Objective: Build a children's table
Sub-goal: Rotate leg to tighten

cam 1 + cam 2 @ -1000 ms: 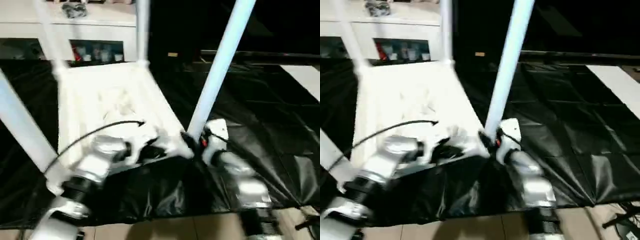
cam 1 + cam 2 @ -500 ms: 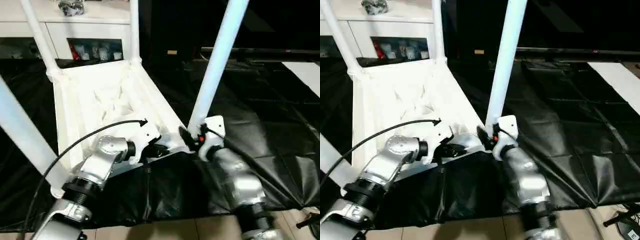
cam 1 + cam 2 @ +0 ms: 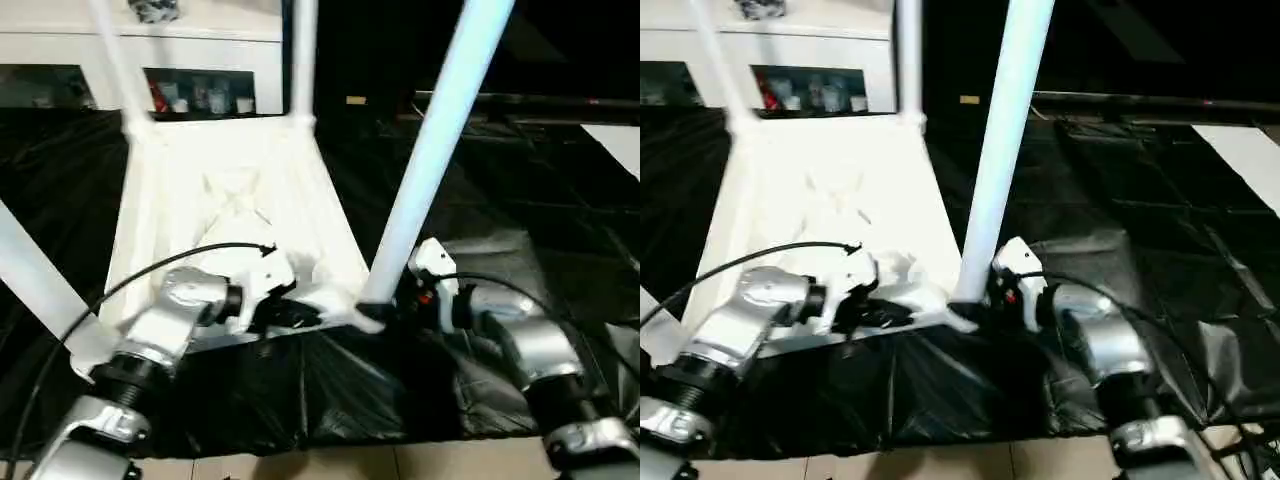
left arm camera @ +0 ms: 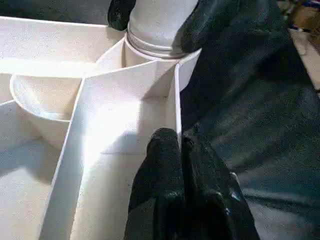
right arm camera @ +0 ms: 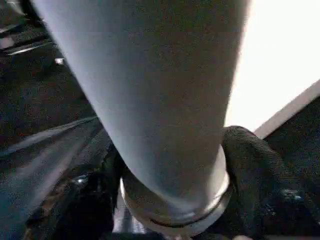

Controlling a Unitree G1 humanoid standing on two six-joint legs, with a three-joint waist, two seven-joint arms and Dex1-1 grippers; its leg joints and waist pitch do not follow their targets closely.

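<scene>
The children's table lies upside down on black sheeting, its ribbed white top (image 3: 230, 190) facing up. All its white tube legs stand in the corner sockets; the near right leg (image 3: 440, 140) rises tall in front of me. My left gripper (image 3: 290, 315) is shut on the top's thin front rim wall (image 4: 172, 100), close to that leg's socket. My right gripper (image 3: 398, 300) is shut around the flared base of the near right leg (image 5: 165, 90), a black finger (image 5: 255, 170) pressing on each side. The near left leg (image 3: 30, 280) stands by my left forearm.
Black plastic sheeting (image 3: 520, 180) covers the floor around the table. A white cabinet with glass doors (image 3: 200, 50) stands behind the far legs. Tiled floor (image 3: 300, 465) shows at the near edge, and a pale panel (image 3: 622, 145) lies far right.
The camera has shifted. My right forearm has swung out to the right while its gripper stays at the leg's base. The left gripper keeps its hold on the rim.
</scene>
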